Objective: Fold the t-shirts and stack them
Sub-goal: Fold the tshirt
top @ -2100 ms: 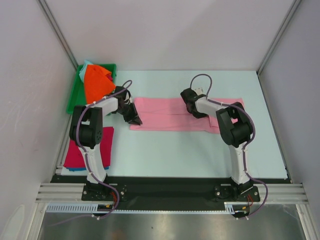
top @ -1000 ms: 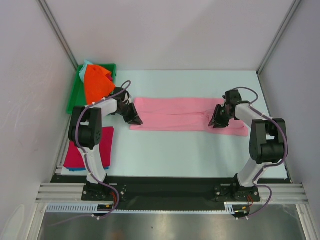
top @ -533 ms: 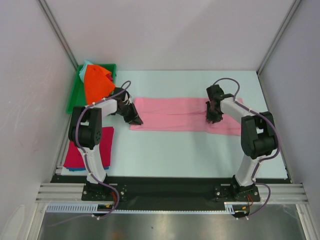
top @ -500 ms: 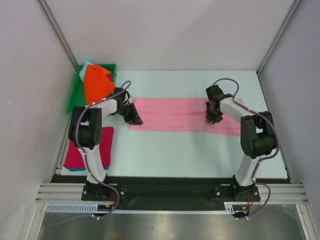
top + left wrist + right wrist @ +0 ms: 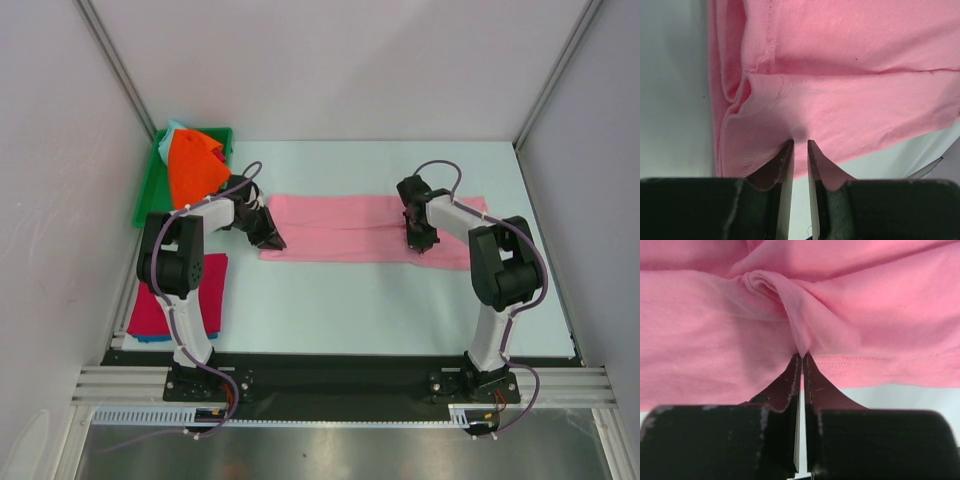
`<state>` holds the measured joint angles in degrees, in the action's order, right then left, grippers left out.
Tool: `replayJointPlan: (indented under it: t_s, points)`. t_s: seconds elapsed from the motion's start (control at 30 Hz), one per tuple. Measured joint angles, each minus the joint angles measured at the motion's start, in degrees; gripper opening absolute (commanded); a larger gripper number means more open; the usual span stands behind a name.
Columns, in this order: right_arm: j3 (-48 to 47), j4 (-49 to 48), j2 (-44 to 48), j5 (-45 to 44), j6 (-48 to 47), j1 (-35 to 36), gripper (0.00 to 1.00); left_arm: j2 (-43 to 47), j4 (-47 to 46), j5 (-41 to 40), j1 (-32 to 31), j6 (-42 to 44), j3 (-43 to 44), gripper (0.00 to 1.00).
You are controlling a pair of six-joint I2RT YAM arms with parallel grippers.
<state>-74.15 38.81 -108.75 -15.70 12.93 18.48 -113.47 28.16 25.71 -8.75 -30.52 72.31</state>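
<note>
The light pink t-shirt [image 5: 340, 228] lay in a long folded strip across the middle of the worktop [image 5: 380, 300], running from left to right. Only the right claw had hold of it. The left gripper [image 5: 268, 238] sat at the strip's left end, with its two fingers slightly apart on the near edge of the cloth. The right gripper [image 5: 418, 243] sat nearer the right end, with its fingers squeezed tight on a small bunched-up ridge of pink cloth.

Both arms reached forward and bent down low, so the fingers met the shirt.

This looked like the folding step, where one end gets lifted and laid over the other. For that, the right claw would need a firm pinch, a small lift, and a swing to the left without dragging the rest.

The orange t-shirt [image 5: 192, 168] sat heaped in the green tray [image 5: 150, 190] at the far left corner. The magenta-red t-shirt [image 5: 155, 305] lay folded at the near left edge.
</note>
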Motion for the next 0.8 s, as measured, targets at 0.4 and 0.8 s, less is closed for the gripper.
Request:
replayJointPlan:
  t_s: [0.4, 0.8]
  points:
    - [-1.4, 3.1, 1.4, 3.8, 0.5, 0.0, 0.00, 0.0, 0.0, 0.0, 0.0, 0.0, 0.0, 0.22]
    - [-1.3, 3.6, 3.5, 13.5, 3.1, -7.0, 0.33, 0.0, 0.0, 0.1, 0.0, 0.0, 0.0, 0.22]
